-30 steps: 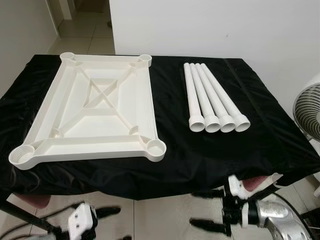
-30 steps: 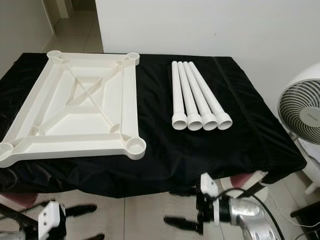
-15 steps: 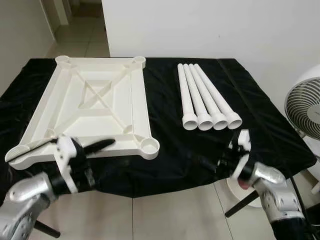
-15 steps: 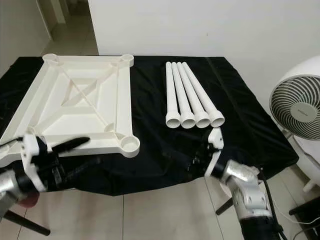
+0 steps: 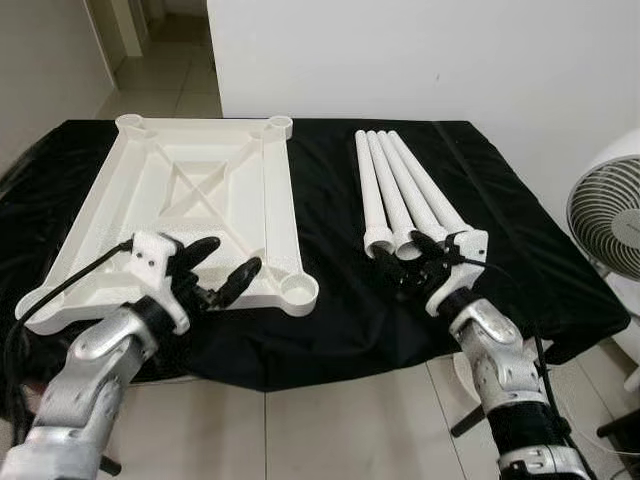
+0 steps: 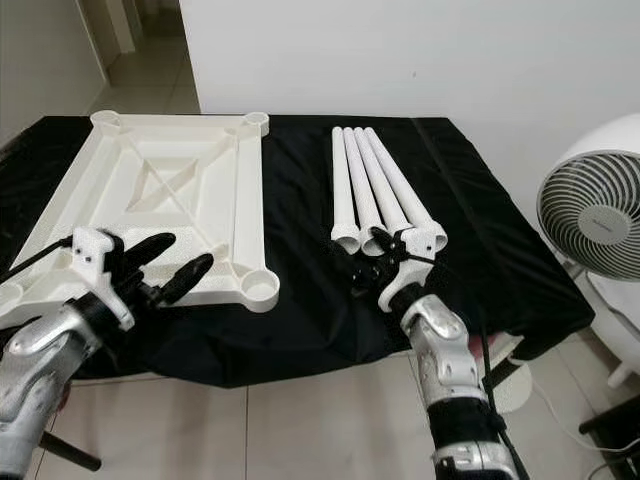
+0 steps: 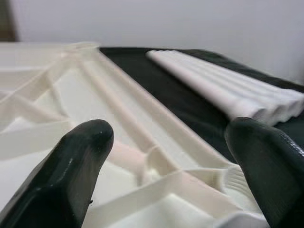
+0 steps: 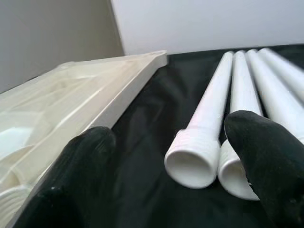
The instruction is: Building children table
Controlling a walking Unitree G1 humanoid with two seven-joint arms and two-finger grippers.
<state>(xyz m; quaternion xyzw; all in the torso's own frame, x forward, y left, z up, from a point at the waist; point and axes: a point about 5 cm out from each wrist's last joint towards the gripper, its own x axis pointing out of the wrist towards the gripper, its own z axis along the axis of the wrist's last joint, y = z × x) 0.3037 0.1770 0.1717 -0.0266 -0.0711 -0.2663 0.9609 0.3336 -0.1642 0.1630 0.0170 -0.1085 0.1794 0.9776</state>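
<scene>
Both grippers have risen from below the table edge to table height: the left gripper (image 5: 212, 270) hovers over the near edge of the white tabletop (image 5: 190, 210), fingers spread apart and holding nothing, while the right gripper (image 5: 408, 262) sits at the near, open ends of the four white legs (image 5: 405, 190), fingers likewise apart and empty. Upside down, ribs up, the tabletop lies on the left half of the black cloth (image 5: 330, 250); the legs lie side by side on the right half, well apart from it. White fan (image 5: 605, 215) stands beyond the table's right edge.
</scene>
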